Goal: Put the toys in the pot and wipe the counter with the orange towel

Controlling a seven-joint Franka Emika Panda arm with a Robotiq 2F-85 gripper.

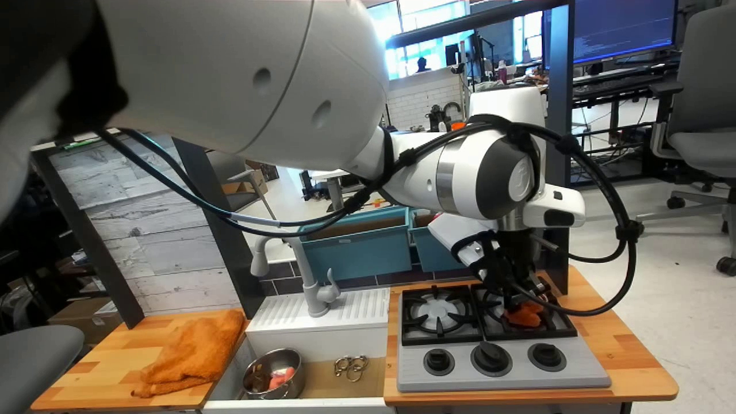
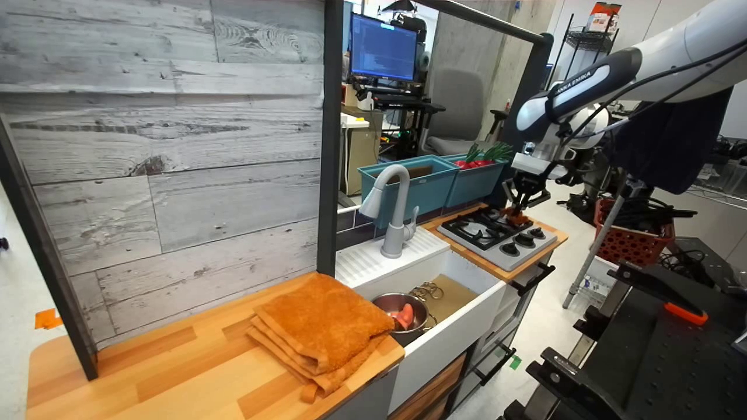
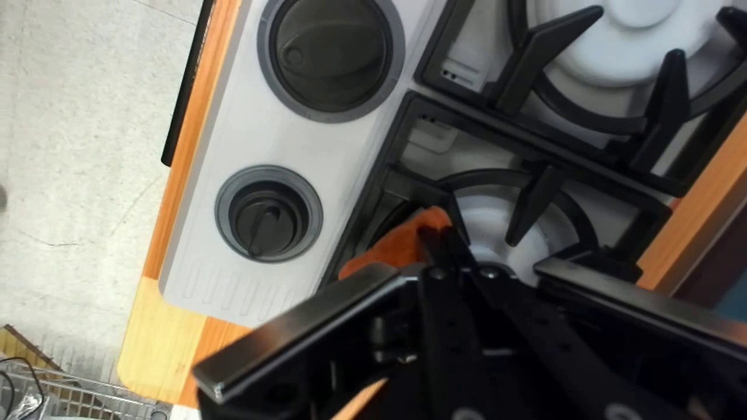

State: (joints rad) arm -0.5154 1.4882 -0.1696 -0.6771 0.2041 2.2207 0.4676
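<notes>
1. Gripper [image 3: 446,242], just below and right of centre in the wrist view: jaws pressed together against a red-orange toy [image 3: 402,248] on the burner grate [image 3: 534,204]. Whether an edge is caught between the dark fingers cannot be told.
2. Step, as judged: picking that toy off the grate. Best proved by a short trial lift; should the toy stay behind, reopen and straddle its thicker part. Raise straight up, clear of the prongs, before travelling.
3. Pot [image 1: 284,357], lower left in an exterior view, standing in the sink basin [image 1: 322,344]; one reddish piece [image 1: 280,379] inside. Release would best be low, within the rim.
4. Orange towel [image 2: 327,321], bottom centre in an exterior view: folded, lying on the counter [image 2: 192,373]; wiping presumably comes later.
5. Differences: the wrist view alone gives the fingers from above, but omits pot and towel, which both exterior views show.
</notes>
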